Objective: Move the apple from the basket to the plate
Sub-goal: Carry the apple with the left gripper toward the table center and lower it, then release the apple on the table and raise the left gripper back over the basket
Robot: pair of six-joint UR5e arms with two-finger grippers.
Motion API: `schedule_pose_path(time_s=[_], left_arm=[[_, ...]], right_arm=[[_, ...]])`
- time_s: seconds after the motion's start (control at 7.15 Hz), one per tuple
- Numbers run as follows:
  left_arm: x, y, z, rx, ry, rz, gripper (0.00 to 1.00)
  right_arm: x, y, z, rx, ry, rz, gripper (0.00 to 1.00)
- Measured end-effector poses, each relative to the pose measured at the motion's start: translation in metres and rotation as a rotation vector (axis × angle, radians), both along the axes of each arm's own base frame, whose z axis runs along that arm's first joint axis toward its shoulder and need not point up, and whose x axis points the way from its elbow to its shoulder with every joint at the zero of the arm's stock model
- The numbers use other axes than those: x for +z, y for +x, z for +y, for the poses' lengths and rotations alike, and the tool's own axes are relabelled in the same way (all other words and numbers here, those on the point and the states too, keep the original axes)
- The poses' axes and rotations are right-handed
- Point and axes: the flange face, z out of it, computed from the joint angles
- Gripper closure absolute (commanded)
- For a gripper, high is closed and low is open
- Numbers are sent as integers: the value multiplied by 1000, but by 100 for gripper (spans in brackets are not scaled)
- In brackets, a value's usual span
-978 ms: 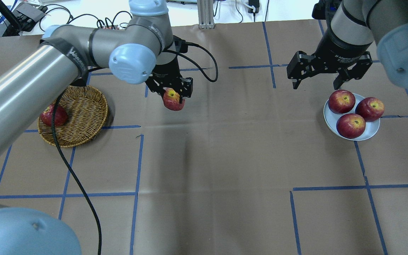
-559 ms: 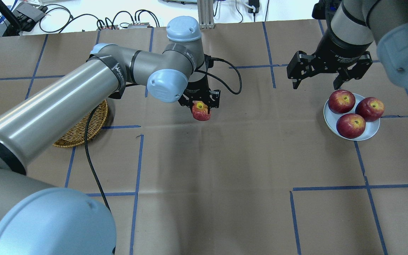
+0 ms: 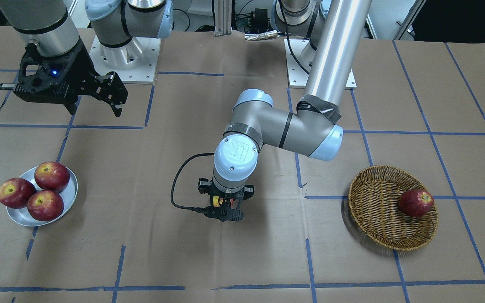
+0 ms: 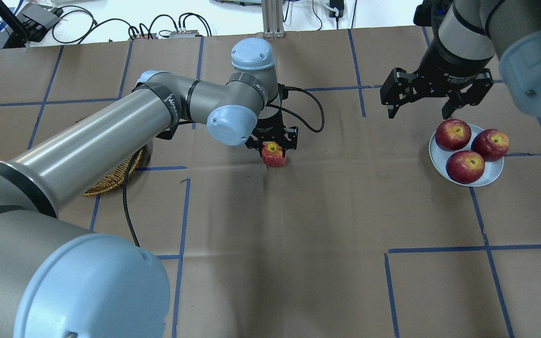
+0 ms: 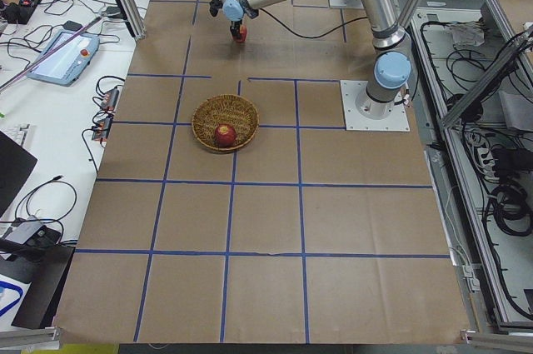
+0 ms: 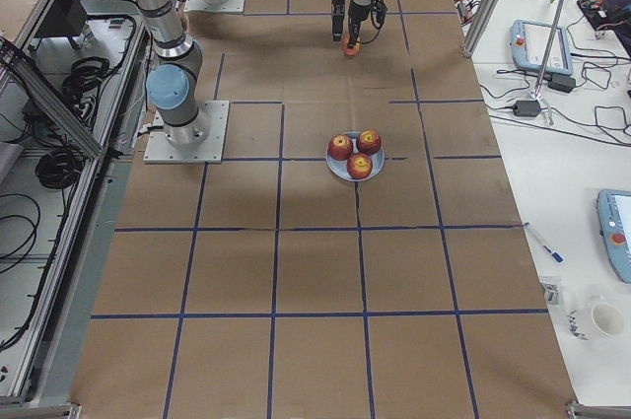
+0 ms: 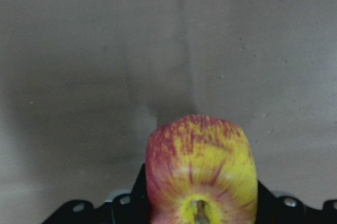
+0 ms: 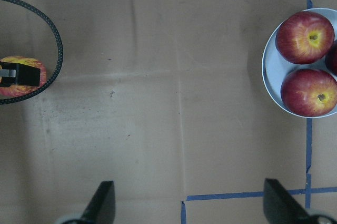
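My left gripper (image 4: pixel 274 151) is shut on the apple (image 4: pixel 274 155), red with a yellow streaked stem end. It holds the apple low over the middle of the table. The apple fills the bottom of the left wrist view (image 7: pixel 202 171) and shows at the left edge of the right wrist view (image 8: pixel 23 61). The wicker basket (image 3: pixel 377 219) lies on my left side, half hidden under my left arm in the overhead view (image 4: pixel 111 180). The pale blue plate (image 4: pixel 491 179) lies on my right side. My right gripper (image 4: pixel 419 112) is open and empty, hovering just behind the plate.
One dark red apple (image 3: pixel 416 203) lies in the basket. Three red apples (image 4: pixel 465 166) fill most of the plate. The left wrist's black cable (image 3: pixel 177 185) loops beside the held apple. Brown paper with blue tape lines covers the table.
My left arm has carried the apple rightward from beside the basket to the table's middle and lowered it. The right arm has not moved.
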Motion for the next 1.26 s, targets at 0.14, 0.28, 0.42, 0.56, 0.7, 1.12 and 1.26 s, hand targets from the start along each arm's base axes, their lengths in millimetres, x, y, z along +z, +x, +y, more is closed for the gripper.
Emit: schedule_pose_path(time_s=[0.14,0.28,0.42,0.56,0.7,1.12,1.26], left_arm=[[6,0,1,0,-6,1,1],[19,2,1,3,-12,1,1],[39,9,0,12,-15,-1,1],[72,24,2,25,-15,-5,1],[115,58,4,41,-11,-6,1],[238,183,39,46,-22,-50,1],[264,209,55,30,-25,-84,1]], right_arm=[[0,0,0,0,0,0,0],[0,0,0,0,-1,0,0],[0,0,0,0,-1,0,0],[1,0,0,-1,-3,0,0],[3,0,0,-2,-8,-2,0],[-4,11,-14,-5,-37,-4,0],[-12,28,-20,1,-50,-5,0]])
